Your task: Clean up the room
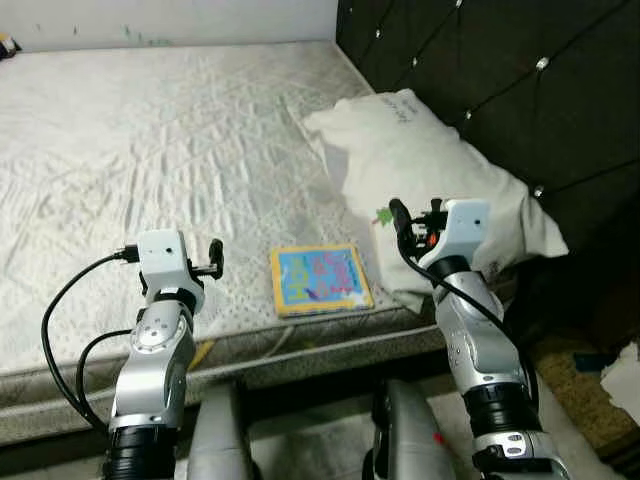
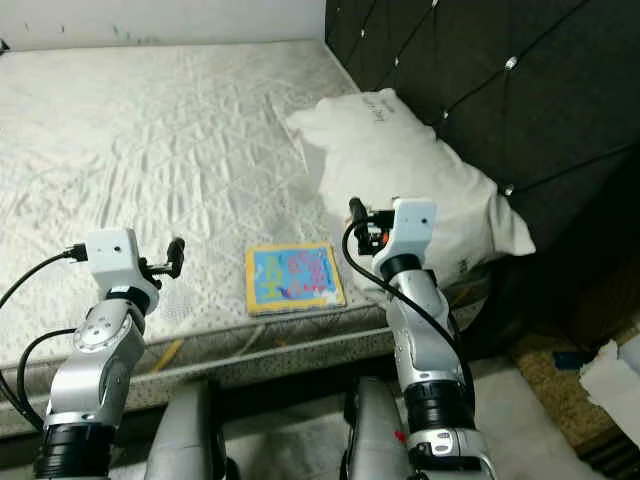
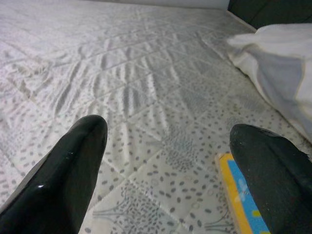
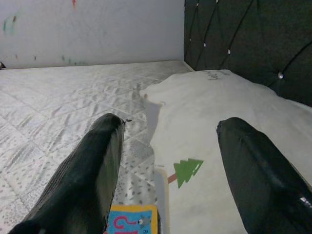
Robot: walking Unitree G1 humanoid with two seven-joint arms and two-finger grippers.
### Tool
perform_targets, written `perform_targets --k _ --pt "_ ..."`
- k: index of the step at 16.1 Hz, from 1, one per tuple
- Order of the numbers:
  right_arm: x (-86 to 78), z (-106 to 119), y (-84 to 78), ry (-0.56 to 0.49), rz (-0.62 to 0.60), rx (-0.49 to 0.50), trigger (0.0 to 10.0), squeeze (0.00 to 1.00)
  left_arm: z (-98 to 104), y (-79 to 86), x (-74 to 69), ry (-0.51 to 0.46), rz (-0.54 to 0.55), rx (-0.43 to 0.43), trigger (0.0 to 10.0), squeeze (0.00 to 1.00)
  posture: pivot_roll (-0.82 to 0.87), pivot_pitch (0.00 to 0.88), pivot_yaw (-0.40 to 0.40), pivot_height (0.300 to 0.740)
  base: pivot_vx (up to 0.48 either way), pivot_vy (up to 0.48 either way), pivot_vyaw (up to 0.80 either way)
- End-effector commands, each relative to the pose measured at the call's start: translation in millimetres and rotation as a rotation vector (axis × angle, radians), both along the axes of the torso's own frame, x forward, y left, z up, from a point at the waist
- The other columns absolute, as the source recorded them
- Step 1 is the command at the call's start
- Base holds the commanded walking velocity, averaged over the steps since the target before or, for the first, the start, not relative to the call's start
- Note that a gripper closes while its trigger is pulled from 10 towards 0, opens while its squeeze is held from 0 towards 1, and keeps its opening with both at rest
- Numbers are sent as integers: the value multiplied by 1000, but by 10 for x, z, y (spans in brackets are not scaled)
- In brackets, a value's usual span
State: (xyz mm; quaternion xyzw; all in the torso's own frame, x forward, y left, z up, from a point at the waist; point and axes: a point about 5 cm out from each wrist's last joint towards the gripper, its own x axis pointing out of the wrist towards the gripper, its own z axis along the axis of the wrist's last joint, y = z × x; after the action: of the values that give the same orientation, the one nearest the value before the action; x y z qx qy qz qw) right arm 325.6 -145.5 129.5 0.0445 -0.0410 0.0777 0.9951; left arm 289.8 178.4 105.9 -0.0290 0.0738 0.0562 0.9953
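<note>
— Quilted grey-white mattress (image 1: 150,130), and near its front edge lies a book (image 1: 320,279) with a yellow border and a blue cover, flat on the fabric. See it?

— Yes. It sits between the two arms, just beside the lower corner of the white pillow (image 1: 430,170), which rests against the dark tufted headboard (image 1: 500,70).

— And the left gripper (image 3: 168,170)?

— Its fingers are spread wide with nothing between them, above the mattress to the left of the book.

— The right gripper (image 4: 168,165)?

— Also parted and empty, hovering over the pillow's edge, where a small green tree print (image 4: 186,170) shows.
</note>
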Motion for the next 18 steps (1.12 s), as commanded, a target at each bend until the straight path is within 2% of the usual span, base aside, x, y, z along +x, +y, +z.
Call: perform_targets --k 1,3,6,10,11,18 --pt "-4 9 -23 -6 -4 -11 10000 0 79 -25 7 -31 -14 7 10000 0 34 0 3 647 0 0 0" --pt "-8 -17 -20 1 -2 -23 10000 0 162 -24 37 -62 -17 24 10000 0 28 0 5 667 0 0 0" --pt "-1 6 -21 -11 -7 -26 10000 0 150 -50 80 -48 -25 14 10000 0 12 0 13 697 0 0 0" --pt "-44 -23 -91 -7 -29 -30 10000 0 224 -148 148 -79 -64 26 10000 0 1 0 24 737 0 0 0" --pt "-45 -28 -97 -6 -32 -31 10000 0 223 -158 153 -80 -68 36 10000 0 1 0 24 740 0 0 0" --pt "-26 -30 -103 -5 -30 -40 10000 0 163 -179 180 -66 -82 -76 10000 0 1 0 22 740 0 0 0"
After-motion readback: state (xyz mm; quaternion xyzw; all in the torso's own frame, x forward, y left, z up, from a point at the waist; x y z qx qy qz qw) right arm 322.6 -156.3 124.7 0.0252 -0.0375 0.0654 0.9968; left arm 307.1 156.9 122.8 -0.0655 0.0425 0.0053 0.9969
